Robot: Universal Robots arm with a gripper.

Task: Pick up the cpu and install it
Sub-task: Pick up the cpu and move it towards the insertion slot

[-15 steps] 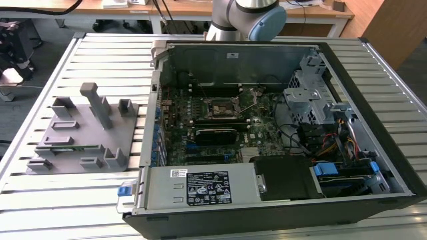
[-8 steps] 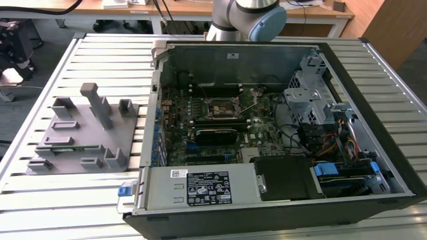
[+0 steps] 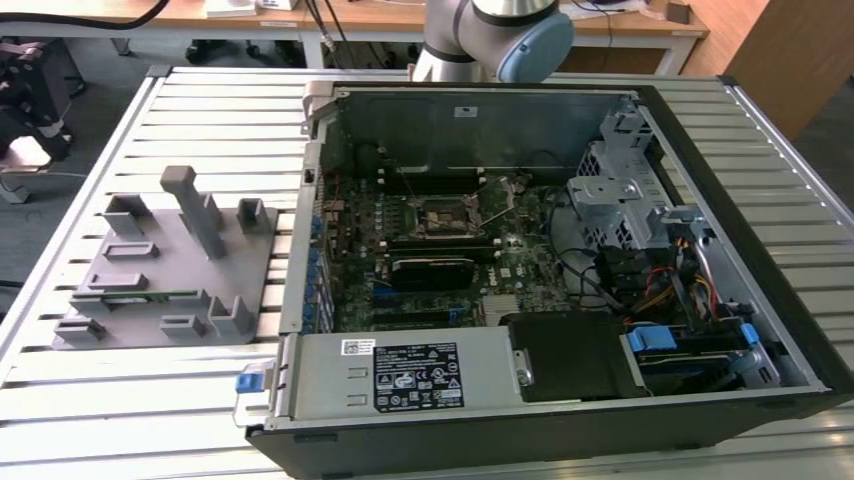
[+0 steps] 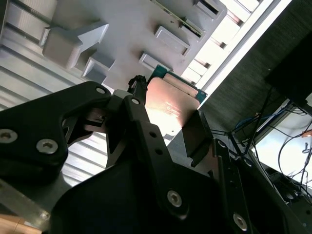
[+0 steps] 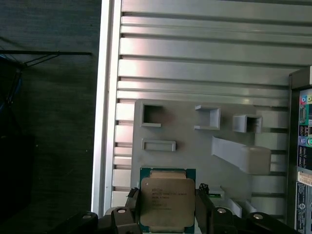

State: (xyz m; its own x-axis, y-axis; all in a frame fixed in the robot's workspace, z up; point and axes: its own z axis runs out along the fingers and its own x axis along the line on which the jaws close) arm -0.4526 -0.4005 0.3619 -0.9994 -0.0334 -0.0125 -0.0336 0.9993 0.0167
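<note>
Jaws clamped on cpu (image 5: 167, 202) by opposite edges, held over grey tray (image 5: 185, 136); tray at 9 o'clock of case (image 3: 467, 130), exterior view. Cpu judged light, stiff, slick, fragile underneath; edge grip only.

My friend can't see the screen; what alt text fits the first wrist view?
The cpu, a small flat square chip with a silver-grey metal top, is clamped in the black gripper, over a grey plastic holder tray on a slatted metal table.
</note>
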